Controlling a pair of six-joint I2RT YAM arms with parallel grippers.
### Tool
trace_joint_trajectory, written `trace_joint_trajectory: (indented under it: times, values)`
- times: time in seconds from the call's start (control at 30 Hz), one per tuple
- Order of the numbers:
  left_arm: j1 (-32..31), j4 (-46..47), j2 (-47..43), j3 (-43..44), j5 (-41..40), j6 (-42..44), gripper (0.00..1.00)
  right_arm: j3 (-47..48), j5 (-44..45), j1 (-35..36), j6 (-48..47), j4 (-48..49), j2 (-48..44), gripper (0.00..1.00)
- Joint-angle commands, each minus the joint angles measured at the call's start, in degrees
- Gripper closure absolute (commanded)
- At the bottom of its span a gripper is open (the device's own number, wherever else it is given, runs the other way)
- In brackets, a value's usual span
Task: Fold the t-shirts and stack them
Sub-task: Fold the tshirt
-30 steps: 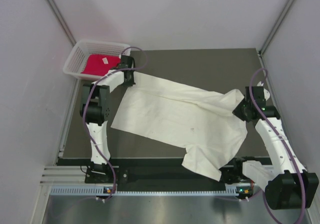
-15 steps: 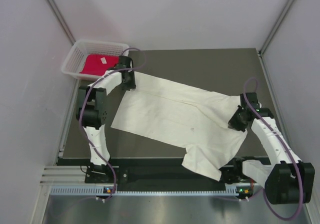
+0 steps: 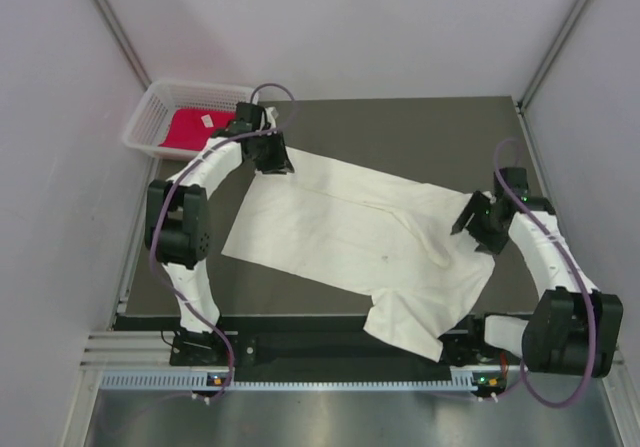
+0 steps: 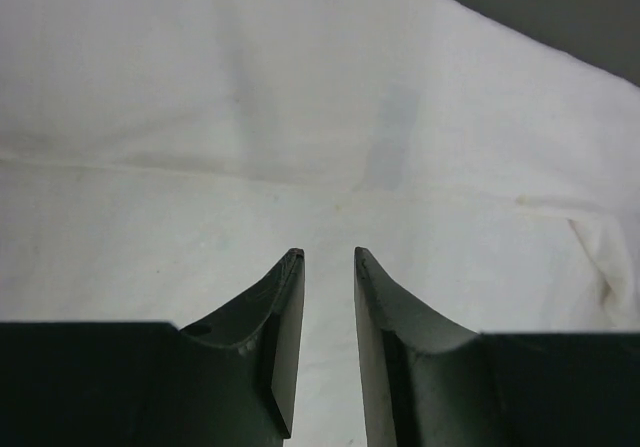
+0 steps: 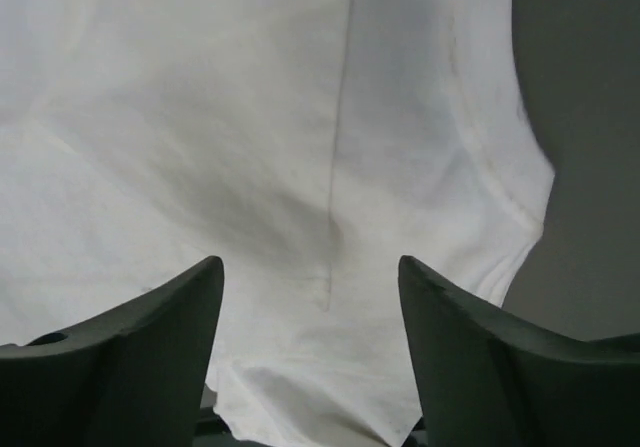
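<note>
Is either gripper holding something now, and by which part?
Nothing is held. Left gripper narrowly open, right gripper wide open, both over the large cream-white cloth t-shirt.

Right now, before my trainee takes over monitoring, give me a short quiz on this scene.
1. True or false: the red t-shirt lies inside the basket.
2. The right hand is: A) open above cloth, B) shut on cloth, C) inside the basket.
3. Which shirt lies spread on the table?
Key: 1 true; 2 A; 3 the cream-white t-shirt.
</note>
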Motion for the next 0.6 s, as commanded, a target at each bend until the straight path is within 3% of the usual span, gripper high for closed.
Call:
trace_joint_trajectory:
  times: [0.0, 0.17, 0.43, 0.57]
  values:
    - [0.1, 2.8, 2.0, 2.8, 6.9, -4.9, 0.69, 10.4, 3.9, -1.9, -6.0, 5.2, 2.1, 0.27]
    - [0.2, 2.9, 6.9, 7.0, 9.1, -7.6, 0.7, 14.9, 1.1, -4.7, -7.4, 10.8, 12.2, 0.27]
    - [0.2, 2.3, 11.8, 9.1, 11.0, -7.7, 0.72, 16.9, 0.2, -9.0, -10.5, 18.4, 22.0, 0.48]
    - [0.8, 1.7, 12.4, 8.7, 10.5, -6.7, 0.72, 18.9, 0.3, -9.5, -11.3, 20.0, 24.7, 0.5]
